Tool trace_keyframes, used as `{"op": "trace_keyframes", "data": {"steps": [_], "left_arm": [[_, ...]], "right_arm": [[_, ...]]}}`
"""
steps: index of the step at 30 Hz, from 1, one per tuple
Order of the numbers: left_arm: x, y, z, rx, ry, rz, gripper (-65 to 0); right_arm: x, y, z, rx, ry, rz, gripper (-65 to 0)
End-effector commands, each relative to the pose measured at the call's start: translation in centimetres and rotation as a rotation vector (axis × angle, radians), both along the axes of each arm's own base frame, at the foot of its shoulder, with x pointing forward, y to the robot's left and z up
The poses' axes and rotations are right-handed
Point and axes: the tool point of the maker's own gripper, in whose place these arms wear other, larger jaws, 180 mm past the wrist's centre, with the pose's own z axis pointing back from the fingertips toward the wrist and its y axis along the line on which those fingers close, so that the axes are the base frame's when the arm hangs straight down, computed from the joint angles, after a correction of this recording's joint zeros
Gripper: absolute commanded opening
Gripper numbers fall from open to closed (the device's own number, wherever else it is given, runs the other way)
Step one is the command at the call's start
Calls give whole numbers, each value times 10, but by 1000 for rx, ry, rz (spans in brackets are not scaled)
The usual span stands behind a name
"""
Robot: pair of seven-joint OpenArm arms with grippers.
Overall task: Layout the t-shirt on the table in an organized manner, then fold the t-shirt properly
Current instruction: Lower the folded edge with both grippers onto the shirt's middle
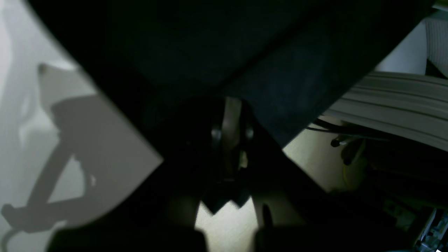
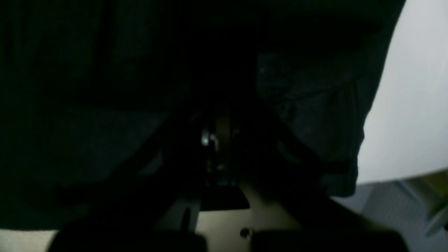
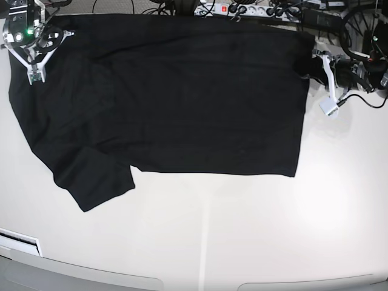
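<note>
T-shirt [image 3: 176, 97] spread flat across upper half of table [image 3: 242, 242]. Left gripper [image 3: 305, 65], frame right, pinches shirt's upper right edge; right gripper [image 3: 53, 37], upper left, clenched on shirt corner.

- Setting: robotics lab or workshop.
- Evidence: bare white table [image 3: 212, 242]; power strip [image 3: 233, 9] and tangled cables [image 3: 163, 6] along frame top.

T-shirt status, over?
Left gripper and right gripper both shut on the t-shirt at its far corners. Shirt spread across the table, one sleeve out at the near side. Nothing on it.
</note>
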Motion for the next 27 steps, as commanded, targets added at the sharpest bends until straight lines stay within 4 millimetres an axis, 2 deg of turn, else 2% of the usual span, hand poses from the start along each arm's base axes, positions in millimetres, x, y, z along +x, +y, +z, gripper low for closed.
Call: {"op": "trace_keyframes", "data": {"steps": [1,5,10,11,14,15,17,18,22,23,27], "left_arm": [[9,4,10,-5,-34,-2,-650],[14,4,12,-5,-46,-2,-650],[31,5,19,-2,-85,-3,-650],[33,5,20,-3,-92,-2,-650],[43,4,25,-8,-117,11,-650],[47,4,26,-9,-127,16,-650],[55,4,31,-11,-149,17,-650],[60,4,33,-12,-162,21,-629],[80,6,41,-11,-201,84,-330],[87,8,43,-3,-224,109,-297],[117,24,49,73,-346,184,-292]], "right_arm": [[-27,-1,-5,7,100,-24,-650],[-25,8,-7,60,93,-28,-650],[-15,13,-7,85,72,-19,-650],[-12,13,-6,85,67,-19,-616],[-1,13,-5,85,44,-18,-411],[5,13,-4,85,32,-17,-378],[19,13,-2,85,3,-15,-370],[26,13,0,86,-10,-13,-370],[52,14,5,90,-62,-1,-370],[57,14,6,91,-71,2,-370],[73,15,11,96,-104,14,-370]]}}
